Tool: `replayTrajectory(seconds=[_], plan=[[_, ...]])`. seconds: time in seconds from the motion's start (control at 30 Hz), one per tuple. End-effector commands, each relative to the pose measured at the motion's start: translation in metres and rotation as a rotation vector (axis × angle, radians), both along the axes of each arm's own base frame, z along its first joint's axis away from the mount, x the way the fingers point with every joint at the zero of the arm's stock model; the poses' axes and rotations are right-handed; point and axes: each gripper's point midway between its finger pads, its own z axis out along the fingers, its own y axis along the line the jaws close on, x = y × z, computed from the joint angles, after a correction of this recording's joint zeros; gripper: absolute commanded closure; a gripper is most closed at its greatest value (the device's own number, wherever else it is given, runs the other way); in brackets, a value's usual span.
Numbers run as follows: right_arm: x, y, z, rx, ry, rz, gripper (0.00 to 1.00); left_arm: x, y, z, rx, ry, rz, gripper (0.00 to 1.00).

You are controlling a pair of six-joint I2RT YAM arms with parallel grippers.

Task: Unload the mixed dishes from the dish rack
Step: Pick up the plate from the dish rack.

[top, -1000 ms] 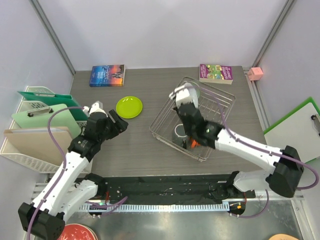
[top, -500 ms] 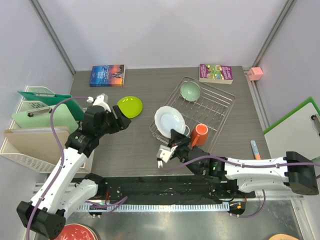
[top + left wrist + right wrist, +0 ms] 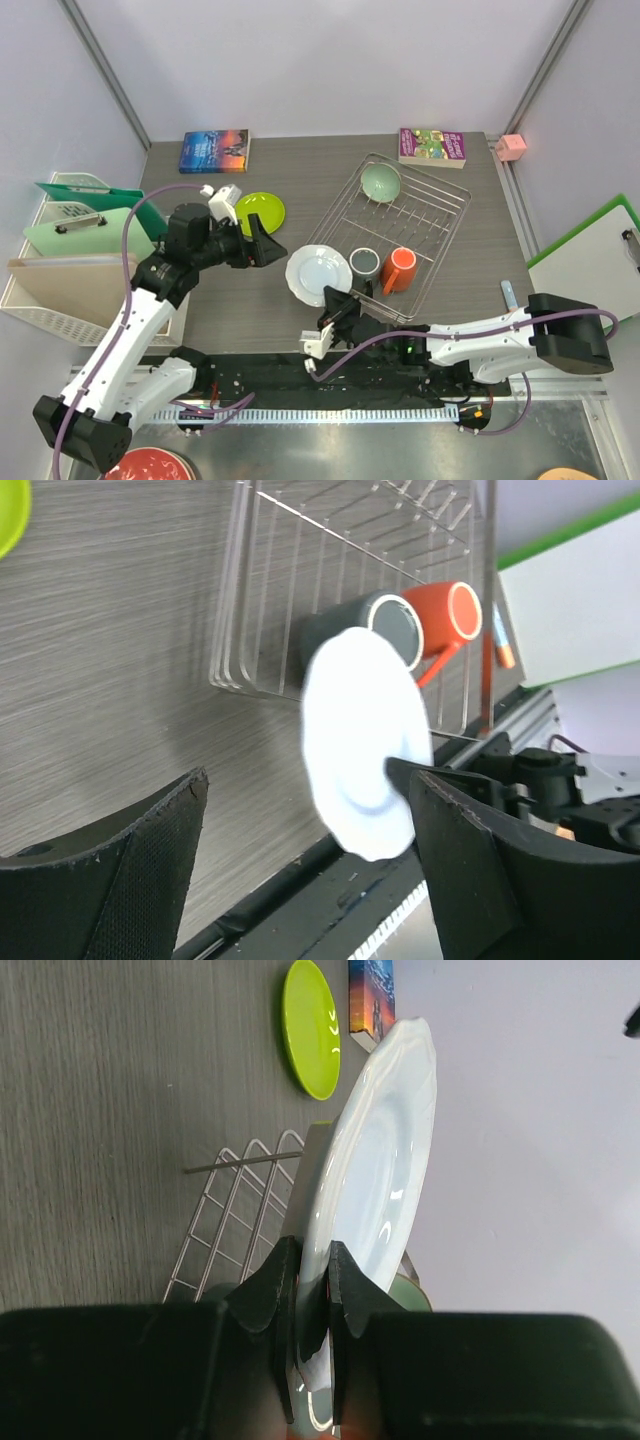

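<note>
My right gripper (image 3: 338,297) is shut on the rim of the light grey plate (image 3: 317,275), held roughly flat above the table just left of the dish rack (image 3: 436,212). In the right wrist view the fingers (image 3: 276,1282) pinch the plate (image 3: 378,1150). In the rack are a pale mint bowl (image 3: 381,181), a grey mug (image 3: 362,263) and an orange mug (image 3: 400,270). The lime-green plate (image 3: 258,213) lies on the table. My left gripper (image 3: 263,246) stands open, left of the held plate (image 3: 358,735) and aimed at it, apart from it.
A blue book (image 3: 215,150) and a purple book (image 3: 431,146) lie at the back. White file trays with clipboards (image 3: 75,250) stand at the left. A clipboard (image 3: 592,255) leans at the right, with a pen (image 3: 508,296) and a pink block (image 3: 512,146) nearby.
The right arm drew the grey plate out of the rack, toward the near left. The left gripper swung right toward the plate and opened wider.
</note>
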Motion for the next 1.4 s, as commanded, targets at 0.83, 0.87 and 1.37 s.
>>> replayTrajectory(seconds=[0.83, 0.87, 1.37], plan=[[-0.016, 0.032, 0.07, 0.21, -0.104, 0.086, 0.99, -0.014, -0.055, -0.041, -0.065, 0.167, -0.218, 1.0], [-0.016, 0.031, 0.07, 0.211, -0.104, 0.082, 0.99, -0.014, -0.055, -0.041, -0.066, 0.163, -0.217, 1.0], [-0.009, 0.021, 0.075, 0.361, 0.114, -0.078, 0.34, -0.007, -0.051, -0.018, -0.113, 0.047, -0.147, 1.0]])
